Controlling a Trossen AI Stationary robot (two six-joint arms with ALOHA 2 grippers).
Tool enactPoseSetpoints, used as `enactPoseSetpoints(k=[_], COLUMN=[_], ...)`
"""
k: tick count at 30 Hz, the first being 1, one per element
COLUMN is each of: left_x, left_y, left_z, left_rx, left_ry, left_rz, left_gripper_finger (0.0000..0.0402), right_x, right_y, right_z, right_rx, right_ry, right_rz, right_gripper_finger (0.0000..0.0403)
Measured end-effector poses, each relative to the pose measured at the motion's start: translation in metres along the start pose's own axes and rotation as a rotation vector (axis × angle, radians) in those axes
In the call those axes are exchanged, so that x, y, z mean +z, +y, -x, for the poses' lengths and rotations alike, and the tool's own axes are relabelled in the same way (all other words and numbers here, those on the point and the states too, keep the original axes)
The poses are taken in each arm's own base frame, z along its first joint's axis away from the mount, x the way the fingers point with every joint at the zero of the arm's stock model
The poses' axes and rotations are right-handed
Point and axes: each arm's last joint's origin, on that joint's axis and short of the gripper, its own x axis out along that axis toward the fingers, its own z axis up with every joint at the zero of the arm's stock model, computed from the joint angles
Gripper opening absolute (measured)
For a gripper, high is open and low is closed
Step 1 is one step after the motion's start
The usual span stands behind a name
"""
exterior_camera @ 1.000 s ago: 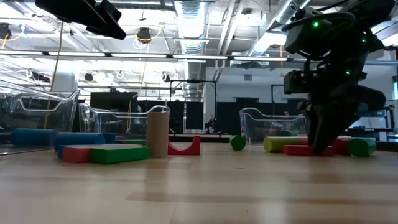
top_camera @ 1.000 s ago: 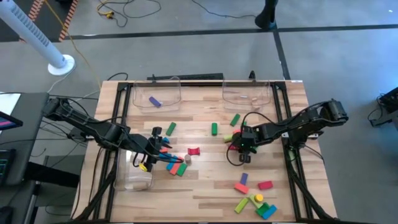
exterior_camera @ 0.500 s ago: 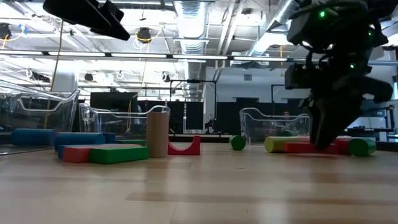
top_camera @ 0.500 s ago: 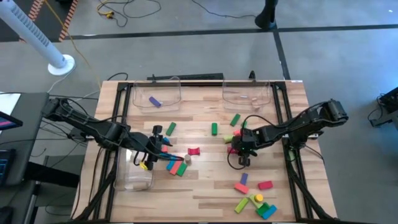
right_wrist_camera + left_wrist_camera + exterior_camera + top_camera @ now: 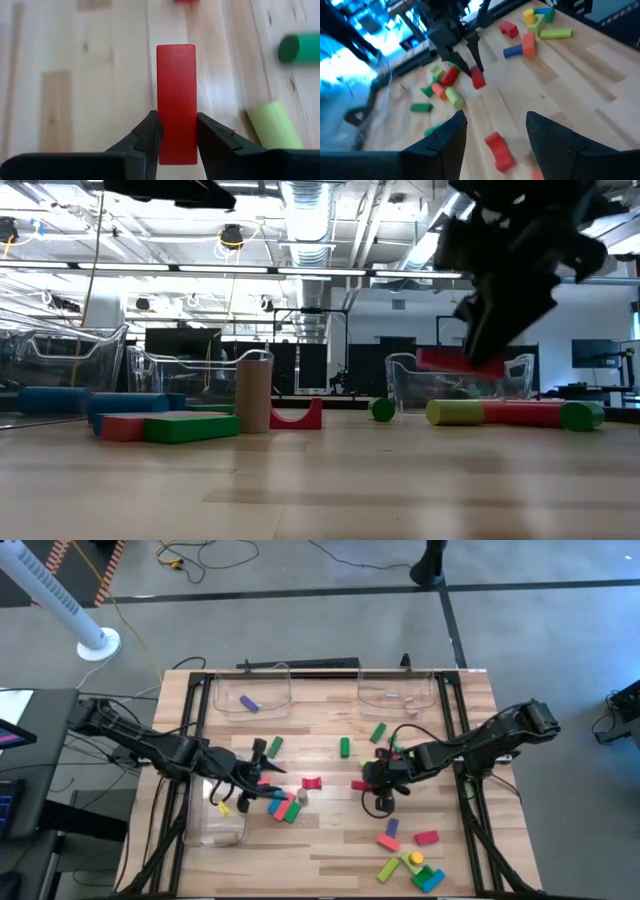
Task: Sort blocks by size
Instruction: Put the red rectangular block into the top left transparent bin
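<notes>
Red bar block (image 5: 176, 102) clamped between narrowed right gripper (image 5: 176, 135) jaws, lifted clear of table (image 5: 90, 75). Left gripper (image 5: 495, 131) jaws spread wide, nothing held.

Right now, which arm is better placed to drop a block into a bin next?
The right. Its gripper is already shut on the red bar, lifted off the table. The left gripper is open and empty above the table.
</notes>
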Motion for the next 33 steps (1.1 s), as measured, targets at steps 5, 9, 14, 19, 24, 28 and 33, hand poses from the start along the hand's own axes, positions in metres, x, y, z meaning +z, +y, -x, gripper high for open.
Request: enactPoseSetpoints(k=[5, 9, 14, 19, 24, 28, 33], left_x=[-0.002, -0.002, 0.000, -0.003, 0.000, 0.007, 0.018], left_y=[-0.007, -0.012, -0.017, -0.023, -0.028, -0.029, -0.028], left_z=[-0.024, -0.044, -0.063, -0.080, -0.100, -0.112, -0.123], left_rx=[0.010, 0.069, 0.113, 0.124, 0.103, 0.105, 0.113], left_ry=[0.008, -0.001, -0.050, -0.078, -0.053, -0.054, -0.063], left_rz=[-0.154, -0.256, -0.375, -0.467, -0.498, -0.512, -0.535], left_gripper_finger=[0.0199, 0.0199, 0.0199, 0.0199, 0.0199, 0.0199, 0.0199], right_x=[0.016, 0.027, 0.039, 0.043, 0.046, 0.049, 0.049], right_y=[0.011, 0.021, 0.033, 0.040, 0.040, 0.042, 0.042], right_z=[0.010, 0.018, 0.026, 0.029, 0.030, 0.031, 0.031], right_rx=[0.033, 0.065, 0.117, 0.152, 0.162, 0.175, 0.178], right_ry=[-0.060, -0.109, -0.183, -0.240, -0.265, -0.299, -0.294], right_rz=[0.014, 0.024, 0.034, 0.027, 0.018, 0.013, 0.014], right_gripper_finger=[0.0136, 0.0136, 0.0137, 0.0137, 0.0137, 0.0137, 0.0137])
